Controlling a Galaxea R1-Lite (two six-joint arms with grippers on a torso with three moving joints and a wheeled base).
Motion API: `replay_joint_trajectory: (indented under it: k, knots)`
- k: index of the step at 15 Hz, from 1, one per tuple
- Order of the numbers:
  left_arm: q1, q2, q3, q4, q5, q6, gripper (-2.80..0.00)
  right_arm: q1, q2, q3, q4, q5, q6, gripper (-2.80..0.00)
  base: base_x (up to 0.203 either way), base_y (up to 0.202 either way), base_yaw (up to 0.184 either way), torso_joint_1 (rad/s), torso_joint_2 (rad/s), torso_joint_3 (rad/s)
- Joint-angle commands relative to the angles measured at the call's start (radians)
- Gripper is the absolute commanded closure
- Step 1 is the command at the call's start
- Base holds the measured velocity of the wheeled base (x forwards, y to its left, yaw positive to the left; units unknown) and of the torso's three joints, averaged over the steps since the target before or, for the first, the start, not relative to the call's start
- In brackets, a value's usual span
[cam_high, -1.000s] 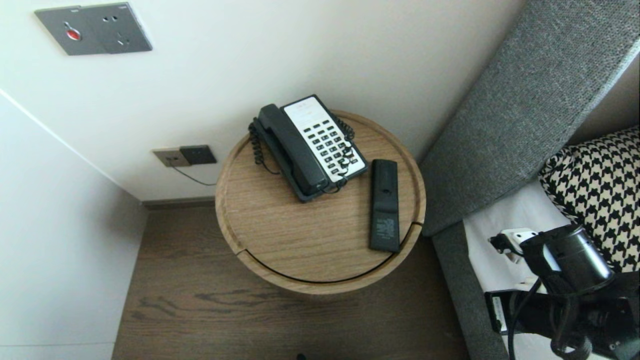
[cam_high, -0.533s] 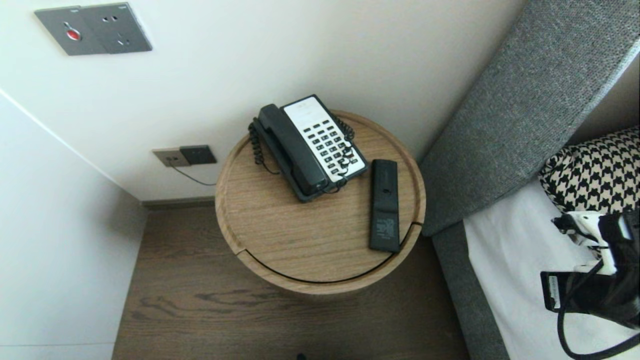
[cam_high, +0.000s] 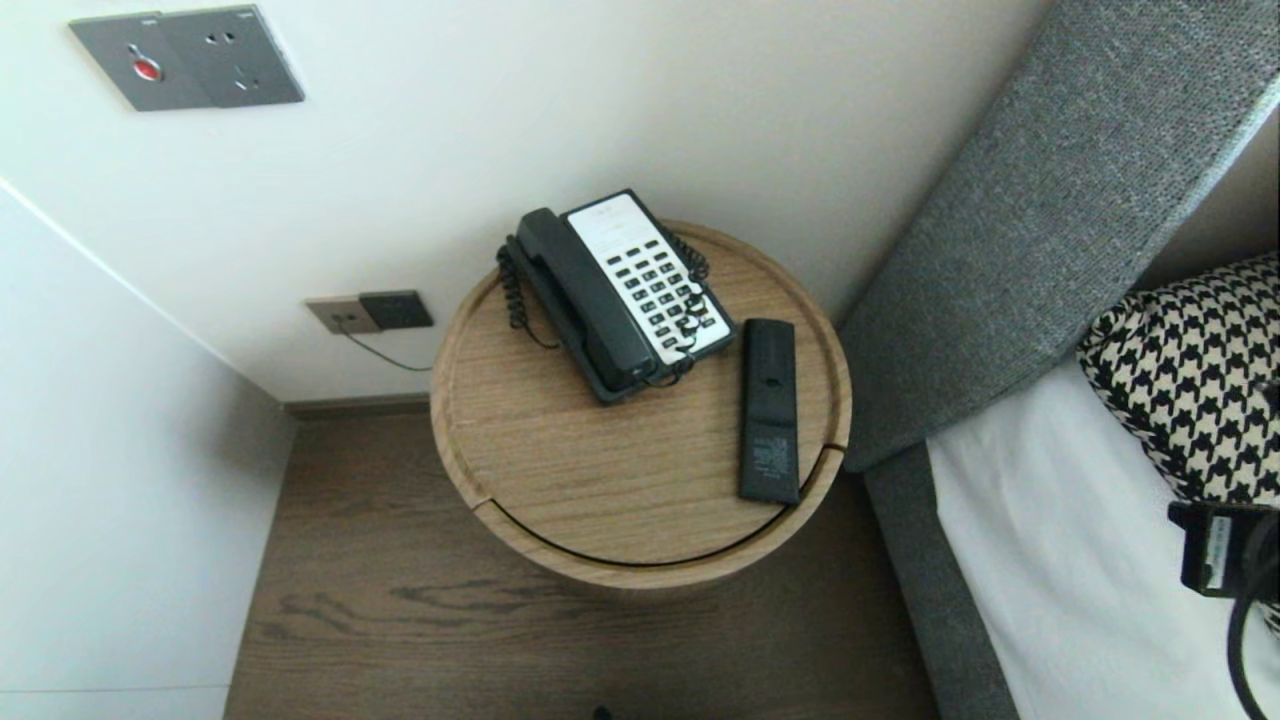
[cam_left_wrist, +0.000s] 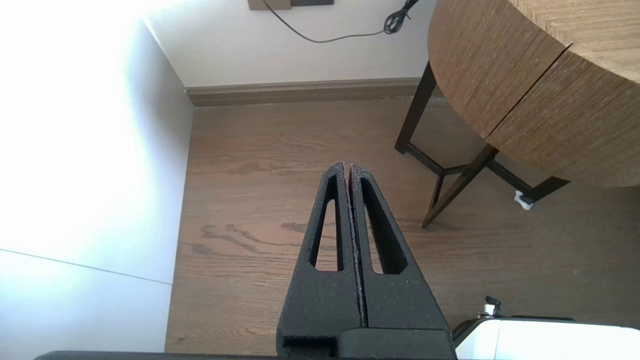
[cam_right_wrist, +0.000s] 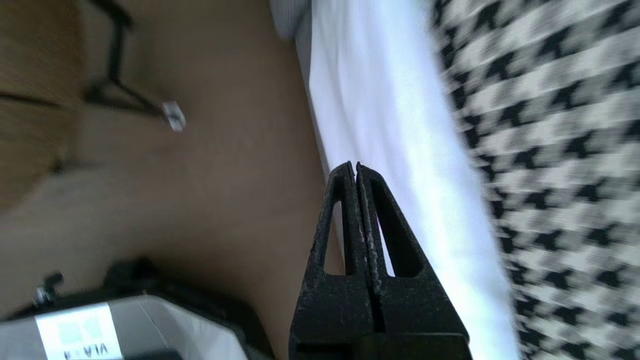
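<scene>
Sheet (cam_right_wrist: 380, 75) edge under our R gripper (cam_right_wrist: 356, 166), jaws closed, empty; L gripper (cam_left_wrist: 347, 166) same, over floor (cam_left_wrist: 250, 150); we'd avoid pillow (cam_right_wrist: 550, 125).

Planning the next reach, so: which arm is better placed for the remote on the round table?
Probably the right. The remote lies on the table, at the rim nearest the bed, and the right gripper, shut, hangs over the bed's edge. The left gripper, shut, hangs low over the floor.
</scene>
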Motion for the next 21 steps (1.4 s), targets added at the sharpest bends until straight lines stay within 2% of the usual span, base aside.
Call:
replay_joint_trajectory:
  k: [1,8,12,15,16,18,19,21]
  knots:
    - [-0.001,0.000,0.000,-0.001,0.000,0.000,0.00,-0.001,-0.130,0.020,0.002,-0.003,-0.003,0.00,0.000,0.000,0.000,0.000,0.00,0.000]
    - [0.000,0.000,0.000,-0.001,0.001,0.000,0.00,-0.007,-0.408,0.176,0.130,-0.023,-0.005,0.00,0.000,0.000,0.000,0.000,0.00,0.000]
    - [-0.001,0.000,0.000,0.000,0.001,0.000,0.00,-0.011,-0.534,0.320,0.160,-0.082,-0.005,0.00,0.000,0.000,0.000,0.000,0.00,0.000]
    - [0.000,0.000,0.000,-0.001,0.001,0.000,0.00,-0.075,-0.592,0.393,0.180,-0.106,-0.008,0.00,0.000,0.000,0.000,0.000,0.00,0.000]
    - [0.000,0.000,0.000,-0.001,0.001,0.000,0.00,-0.111,-0.613,0.408,0.189,-0.100,-0.012,0.00,0.000,0.000,0.000,0.000,0.00,0.000]
    - [0.000,0.000,0.000,0.001,0.001,0.000,0.00,-0.130,-0.685,0.453,0.193,-0.069,-0.042,0.00,0.000,0.000,0.000,0.000,0.00,0.000]
    - [0.000,0.000,0.000,-0.001,0.001,0.000,0.00,-0.130,-0.720,0.459,0.194,-0.040,-0.054,0.00,0.000,0.000,0.000,0.000,0.00,0.000]
    - [0.000,0.000,0.000,-0.001,0.001,0.000,0.00,-0.134,-0.781,0.481,0.187,0.072,-0.112,0.00,0.000,0.000,0.000,0.000,0.00,0.000]
